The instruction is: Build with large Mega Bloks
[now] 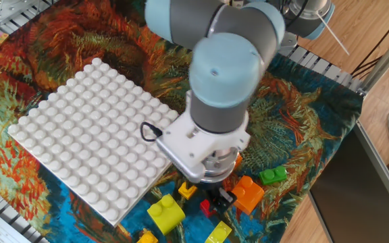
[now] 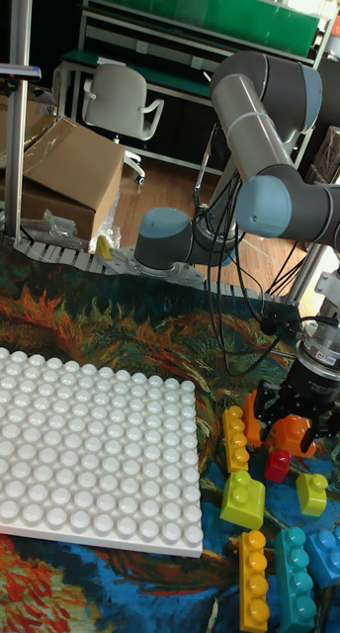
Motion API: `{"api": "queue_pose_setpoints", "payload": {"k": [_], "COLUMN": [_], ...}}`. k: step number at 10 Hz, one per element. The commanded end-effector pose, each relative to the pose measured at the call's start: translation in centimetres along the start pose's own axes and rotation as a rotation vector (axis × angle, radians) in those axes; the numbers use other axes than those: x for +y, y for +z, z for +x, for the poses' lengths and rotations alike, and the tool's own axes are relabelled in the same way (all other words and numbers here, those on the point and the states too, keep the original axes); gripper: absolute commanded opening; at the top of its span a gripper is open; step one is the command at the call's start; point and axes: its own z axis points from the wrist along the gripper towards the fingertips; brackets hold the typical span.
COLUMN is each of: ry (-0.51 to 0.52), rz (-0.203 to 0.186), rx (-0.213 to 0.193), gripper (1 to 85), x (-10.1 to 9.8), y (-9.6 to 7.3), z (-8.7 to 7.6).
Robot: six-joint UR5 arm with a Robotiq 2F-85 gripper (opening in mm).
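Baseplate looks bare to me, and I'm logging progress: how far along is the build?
Done: nothing; no brick sits on the white baseplate. In hand: the gripper hangs low over the loose pile, fingers beside an orange brick; whether it grips is unclear. Left: everything, including the red brick, lime brick and green brick lying on the cloth.

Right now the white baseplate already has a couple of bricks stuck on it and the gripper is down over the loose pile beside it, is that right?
Not quite. The white baseplate carries no bricks at all; both the fixed view and the tall fixed view show only bare studs. The rest holds: the gripper is down over the loose pile beside it.
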Motion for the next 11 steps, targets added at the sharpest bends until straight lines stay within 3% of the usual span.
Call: {"api": "queue_pose_setpoints", "payload": {"k": [1,3,9,11], "ry": [0.016,0.025,0.003,0.007], "rz": [0.009,-0.096,-0.067,-0.051], "rx": [0.025,0.032,0.019,0.026], "gripper": [62.3,61.7,61.7,61.3], "x": [0.4,3.1,2.4,2.0], "y": [-0.2,-0.4,-0.3,0.8], "z": [1.0,1.2,0.9,0.9]}}
